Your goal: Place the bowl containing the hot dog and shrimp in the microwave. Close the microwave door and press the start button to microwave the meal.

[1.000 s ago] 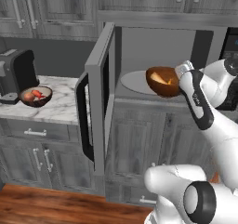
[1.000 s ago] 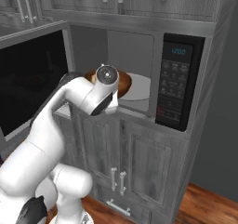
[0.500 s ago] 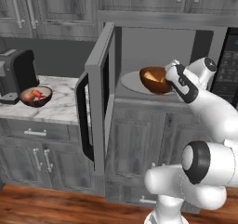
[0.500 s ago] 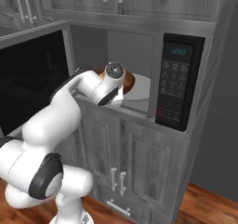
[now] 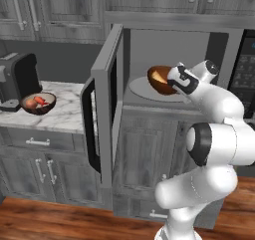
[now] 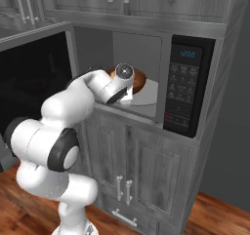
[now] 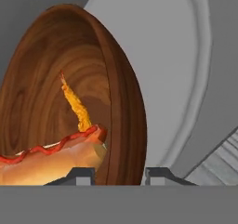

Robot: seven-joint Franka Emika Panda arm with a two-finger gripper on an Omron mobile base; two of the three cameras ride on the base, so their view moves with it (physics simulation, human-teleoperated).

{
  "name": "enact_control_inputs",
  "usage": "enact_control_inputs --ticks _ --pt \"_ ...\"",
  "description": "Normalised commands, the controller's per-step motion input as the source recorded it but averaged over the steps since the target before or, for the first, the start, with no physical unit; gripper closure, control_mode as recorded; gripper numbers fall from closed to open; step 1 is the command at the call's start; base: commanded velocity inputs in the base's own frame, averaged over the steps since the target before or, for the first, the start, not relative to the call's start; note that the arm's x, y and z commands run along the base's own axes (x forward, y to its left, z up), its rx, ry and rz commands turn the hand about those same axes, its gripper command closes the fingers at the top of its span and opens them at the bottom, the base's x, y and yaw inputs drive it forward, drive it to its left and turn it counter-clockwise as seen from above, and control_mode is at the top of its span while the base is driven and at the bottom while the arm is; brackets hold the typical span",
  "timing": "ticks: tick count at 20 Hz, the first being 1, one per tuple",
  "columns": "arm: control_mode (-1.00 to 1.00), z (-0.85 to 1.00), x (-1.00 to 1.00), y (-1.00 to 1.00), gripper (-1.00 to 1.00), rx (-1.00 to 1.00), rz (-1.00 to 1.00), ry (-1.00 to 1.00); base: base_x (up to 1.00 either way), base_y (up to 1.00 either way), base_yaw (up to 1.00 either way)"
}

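While the wide black-glass microwave door [image 5: 105,104] stands swung open in the left base view, the round glossy reddish-brown bowl [image 5: 160,79] hangs just over the pale turntable plate [image 5: 149,91] inside the grey-framed microwave [image 5: 174,60], carried at the white arm's two-finger gripper [image 5: 174,80].

From the right base view, the arm's wrist covers most of the bowl [image 6: 138,81] beside the black keypad panel [image 6: 184,85].

Seen from the hand, the two tips straddle the bowl's rim [image 7: 116,125], pinching its wall; the tan hot dog [image 7: 51,160] and orange shrimp [image 7: 76,106] lie inside, the bowl held tilted.
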Motion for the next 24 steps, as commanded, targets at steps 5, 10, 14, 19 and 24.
enact_control_inputs --ticks 5,10,14,19,24 --pt "-1.00 -0.04 0.45 -0.04 -1.00 0.00 -0.03 0.00 0.00 0.00 0.00" --pt "-1.00 0.00 0.03 0.00 -1.00 0.00 0.00 0.00 0.00 0.00 0.00" --pt "-1.00 0.18 -0.37 0.00 -1.00 -0.02 0.00 -0.12 0.00 0.00 0.00" --pt "-1.00 0.40 -0.82 0.05 -1.00 -0.07 0.03 -0.09 0.00 0.00 0.00" --pt "-1.00 0.34 -1.00 0.20 -1.00 -0.27 0.24 -0.02 0.00 0.00 0.00"
